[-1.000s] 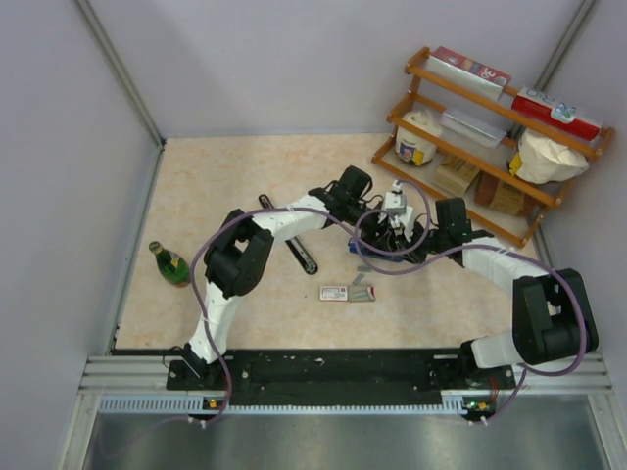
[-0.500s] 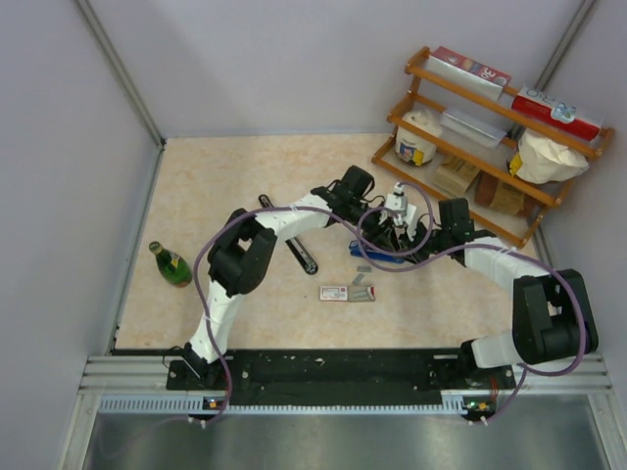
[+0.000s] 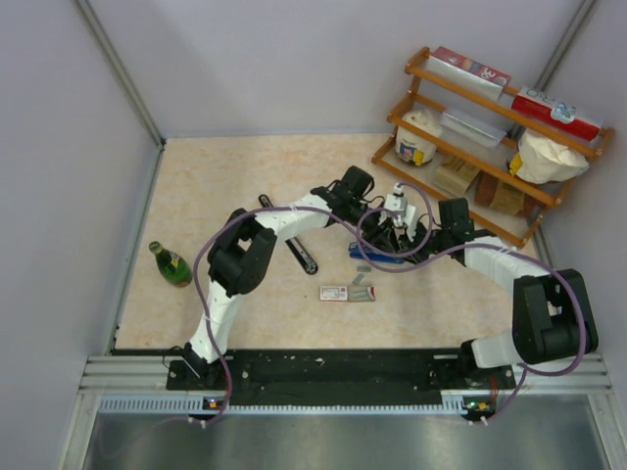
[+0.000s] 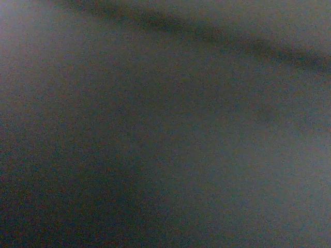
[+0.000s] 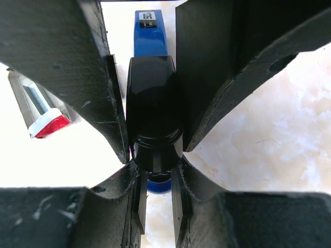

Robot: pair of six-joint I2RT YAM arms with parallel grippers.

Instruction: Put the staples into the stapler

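- Staples [image 3: 363, 292] lie on the table [image 3: 216, 186], touching the right end of their box [image 3: 334, 293], away from the arm bases. Two more grey strips sit between them and the stapler [image 3: 364, 251]. None of these has budged in the last second
- The stapler is down on the table just beyond those strips, and here's the change: more of its blue body pokes out to the left from under the arms than a second ago, with the arms nudged only slightly
- I read that as work on the stapler itself, opening or steadying it. No staple is picked up, so loading proper has not begun
- Right gripper [image 5: 151, 77] is clenched on the stapler's black end, a finger pressed to each side. Only the right wrist view shows that, since from above the cables and arms hide the contact
- That same view catches the box's red end off to the left, with what looks like a grey strip in it
- Left gripper [image 3: 382, 217] sits right by the stapler in the top view, most likely clenched on something. Its own wrist view is a dark blur with nothing readable
- Only the top view gives the layout: the staples and box lie apart from both grippers
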